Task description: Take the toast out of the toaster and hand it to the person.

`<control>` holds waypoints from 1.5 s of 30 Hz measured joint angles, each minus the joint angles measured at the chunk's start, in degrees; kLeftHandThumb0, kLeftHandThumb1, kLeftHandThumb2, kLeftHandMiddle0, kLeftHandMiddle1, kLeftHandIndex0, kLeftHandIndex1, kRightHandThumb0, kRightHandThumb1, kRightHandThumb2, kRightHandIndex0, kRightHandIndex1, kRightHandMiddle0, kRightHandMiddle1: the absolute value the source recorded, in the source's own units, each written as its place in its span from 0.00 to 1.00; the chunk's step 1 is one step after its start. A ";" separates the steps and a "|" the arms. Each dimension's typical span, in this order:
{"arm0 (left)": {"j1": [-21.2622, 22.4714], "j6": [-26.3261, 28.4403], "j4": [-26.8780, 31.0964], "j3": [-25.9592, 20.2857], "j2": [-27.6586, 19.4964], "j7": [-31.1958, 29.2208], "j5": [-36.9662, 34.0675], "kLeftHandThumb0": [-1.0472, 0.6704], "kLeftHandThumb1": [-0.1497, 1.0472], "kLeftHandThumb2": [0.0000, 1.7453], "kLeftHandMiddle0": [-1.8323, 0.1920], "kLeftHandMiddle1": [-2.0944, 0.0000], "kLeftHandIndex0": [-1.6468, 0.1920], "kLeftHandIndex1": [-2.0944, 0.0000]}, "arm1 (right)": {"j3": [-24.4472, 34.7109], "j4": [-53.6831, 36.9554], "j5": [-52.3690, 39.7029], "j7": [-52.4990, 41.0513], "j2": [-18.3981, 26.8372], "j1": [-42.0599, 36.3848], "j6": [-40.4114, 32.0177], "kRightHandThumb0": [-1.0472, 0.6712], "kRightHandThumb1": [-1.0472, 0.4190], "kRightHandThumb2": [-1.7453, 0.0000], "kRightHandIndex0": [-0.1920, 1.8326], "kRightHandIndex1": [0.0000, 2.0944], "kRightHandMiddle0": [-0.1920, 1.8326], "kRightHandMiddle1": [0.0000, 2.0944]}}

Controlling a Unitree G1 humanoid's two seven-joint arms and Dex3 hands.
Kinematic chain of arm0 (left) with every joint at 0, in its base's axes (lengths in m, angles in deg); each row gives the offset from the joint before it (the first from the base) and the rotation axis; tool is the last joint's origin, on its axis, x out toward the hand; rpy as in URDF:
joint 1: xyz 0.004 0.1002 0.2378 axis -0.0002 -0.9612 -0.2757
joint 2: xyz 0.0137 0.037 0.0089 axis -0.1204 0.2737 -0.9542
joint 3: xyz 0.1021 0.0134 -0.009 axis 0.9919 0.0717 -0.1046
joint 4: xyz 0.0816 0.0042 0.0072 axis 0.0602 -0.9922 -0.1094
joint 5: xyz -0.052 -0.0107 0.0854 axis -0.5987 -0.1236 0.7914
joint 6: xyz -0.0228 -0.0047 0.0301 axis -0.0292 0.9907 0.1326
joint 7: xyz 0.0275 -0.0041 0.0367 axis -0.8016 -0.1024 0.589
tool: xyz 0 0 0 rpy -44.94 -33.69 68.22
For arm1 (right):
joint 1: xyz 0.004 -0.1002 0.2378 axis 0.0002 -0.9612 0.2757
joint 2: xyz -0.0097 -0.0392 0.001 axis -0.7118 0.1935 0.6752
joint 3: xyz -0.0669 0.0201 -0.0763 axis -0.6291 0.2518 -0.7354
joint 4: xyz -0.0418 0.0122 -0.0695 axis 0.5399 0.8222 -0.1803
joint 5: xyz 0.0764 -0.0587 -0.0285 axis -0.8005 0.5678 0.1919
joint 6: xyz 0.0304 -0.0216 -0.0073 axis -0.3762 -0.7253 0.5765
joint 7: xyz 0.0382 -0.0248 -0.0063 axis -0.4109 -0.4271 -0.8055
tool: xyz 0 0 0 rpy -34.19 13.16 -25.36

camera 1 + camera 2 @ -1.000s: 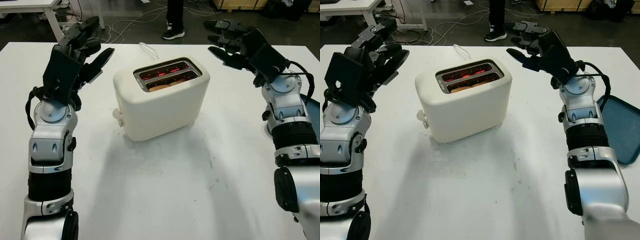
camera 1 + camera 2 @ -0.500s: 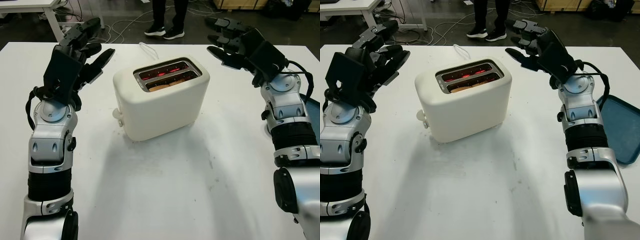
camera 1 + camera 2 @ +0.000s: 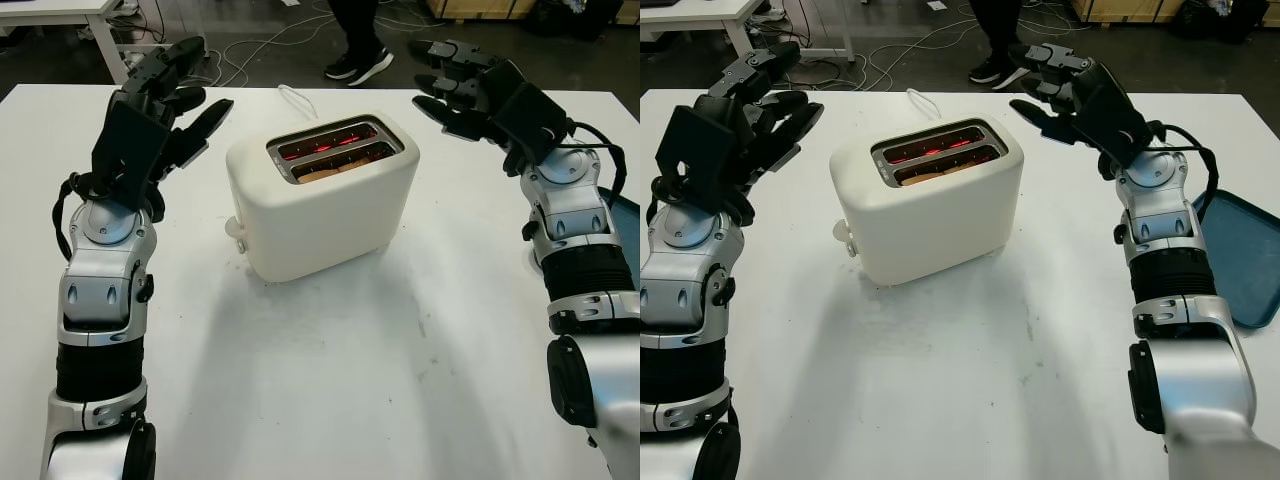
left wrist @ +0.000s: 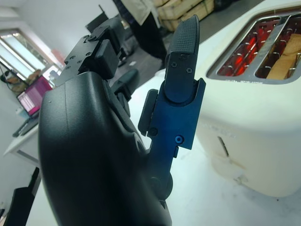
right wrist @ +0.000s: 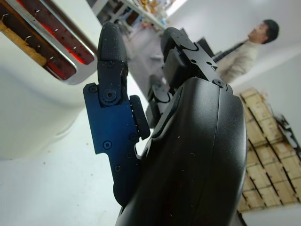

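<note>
Eye views, toaster: we use the toaster [image 3: 322, 195] as landmark; cream, smooth rounded shell, sits mid counter [image 3: 330, 380], two slots on top w/ elements glowing red.
Eye views, toast: toast [image 3: 330, 170] sits low in the slot nearer the robot, tan crust barely showing below the rim; not popped yet, we judge.
Eye views, left robot hand: left robot hand [image 3: 178, 90] is raised left of the toaster, a bit behind it, apart from the shell; holds nothing, black fingers extended toward it. Prob. waiting clear of the hot slots.
Eye views, right robot hand: right robot hand [image 3: 1060, 85] is raised right of the toaster, at its far corner, not touching; also holding nothing, fingers stretched out. Both flank the toaster, ready to reach in.
Eye views, person: person's shoe [image 3: 358, 66] on the floor beyond the toaster, past the counter's far edge; the receiver, we assume.
Eye views, tray: blue tray [image 3: 1240, 255] well right of the toaster, at counter edge.
Left wrist view: ribbed rubbery fingertip [image 4: 185, 33] near the toaster's slots; toast edge looks dry, porous.
Right wrist view: hard glossy black shell, textured fingertip [image 5: 112, 44] beside the toaster's metal-rimmed slots; person in a light coat stands beyond.
</note>
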 measured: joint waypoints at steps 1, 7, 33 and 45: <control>0.00 -0.15 -0.02 0.09 -0.03 -0.01 0.00 0.28 0.89 0.06 0.91 0.54 0.73 0.86 | -0.05 -0.02 0.00 0.00 0.00 0.00 -0.05 0.25 0.09 0.83 0.29 0.01 0.29 0.00; 0.00 -0.66 -0.14 0.19 -0.05 0.01 0.04 0.28 0.89 0.06 0.91 0.53 0.73 0.85 | -0.08 -0.02 0.09 0.00 0.00 0.00 -0.09 0.26 0.09 0.83 0.30 0.01 0.30 0.00; 0.00 -3.45 -1.22 0.32 -0.05 -0.06 2.15 0.29 0.89 0.03 0.91 0.53 0.75 0.82 | -0.04 -0.02 0.17 -0.59 0.00 0.01 -0.10 0.25 0.09 0.83 0.29 0.01 0.29 0.00; 0.00 -3.61 -1.54 0.26 -0.04 -0.06 2.14 0.29 0.89 0.03 0.91 0.53 0.76 0.81 | -0.07 -0.02 0.18 -0.79 0.00 0.03 -0.09 0.25 0.09 0.84 0.29 0.01 0.29 0.00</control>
